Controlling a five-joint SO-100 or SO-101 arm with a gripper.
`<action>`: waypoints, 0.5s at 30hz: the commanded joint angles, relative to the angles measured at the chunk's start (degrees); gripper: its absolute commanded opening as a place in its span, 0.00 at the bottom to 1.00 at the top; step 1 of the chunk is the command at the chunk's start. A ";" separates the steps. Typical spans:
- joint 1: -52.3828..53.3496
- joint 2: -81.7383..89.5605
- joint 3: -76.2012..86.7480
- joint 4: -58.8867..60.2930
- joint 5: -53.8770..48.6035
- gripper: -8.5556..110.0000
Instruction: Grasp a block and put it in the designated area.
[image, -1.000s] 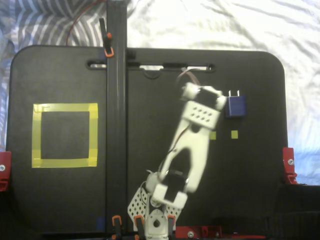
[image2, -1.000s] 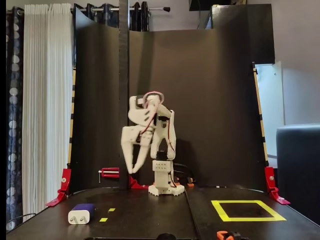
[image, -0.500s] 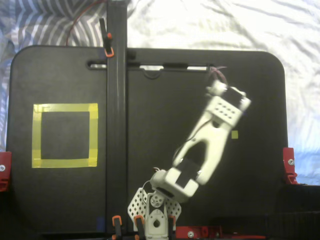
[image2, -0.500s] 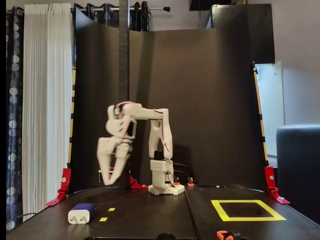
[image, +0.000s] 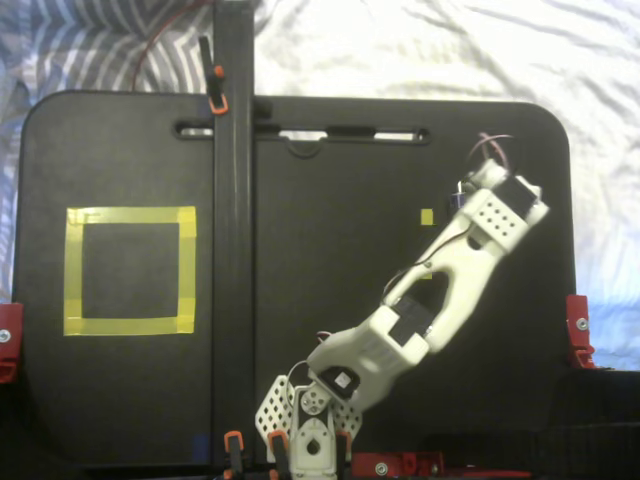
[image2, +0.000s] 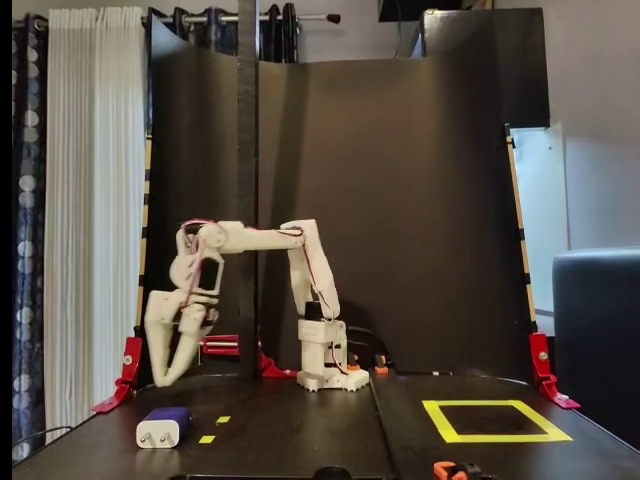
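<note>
1. In the low fixed view, the block (image2: 163, 427) lies nearest the camera, flat on the black tabletop (image2: 300, 440) at the left front, its white end facing forward. Two small yellow markers (image2: 214, 429) lie just beside it to the right.
2. The block has bare board in front and to its right; the left tabletop edge is near it.
3. The designated area (image2: 497, 421) is well apart, at the right front of that view, with nothing inside its yellow tape.
4. Behind the block, the pincer (image2: 167, 375) hangs tips-down above the board, clear of the block. Its fingers (image2: 156, 345) are fully shut, holding nothing.
5. In the top-down fixed view the arm (image: 430, 290) stretches toward the right side of the board and covers most of the block (image: 456, 200); only a dark sliver shows by the wrist. One yellow marker (image: 427, 216) shows beside it.
6. There the designated area (image: 130, 270) lies at the far left, beyond the vertical black post (image: 232, 230).
7. Against the picture a second ago, the arm has swung out from above its base, reached further and dropped lower; the block has not shifted.
</note>
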 joint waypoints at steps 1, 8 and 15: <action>1.14 -0.09 -2.37 -0.53 -1.05 0.07; 2.37 -0.44 -2.37 -0.88 -2.02 0.08; 2.81 -1.41 -2.29 -2.37 -3.08 0.28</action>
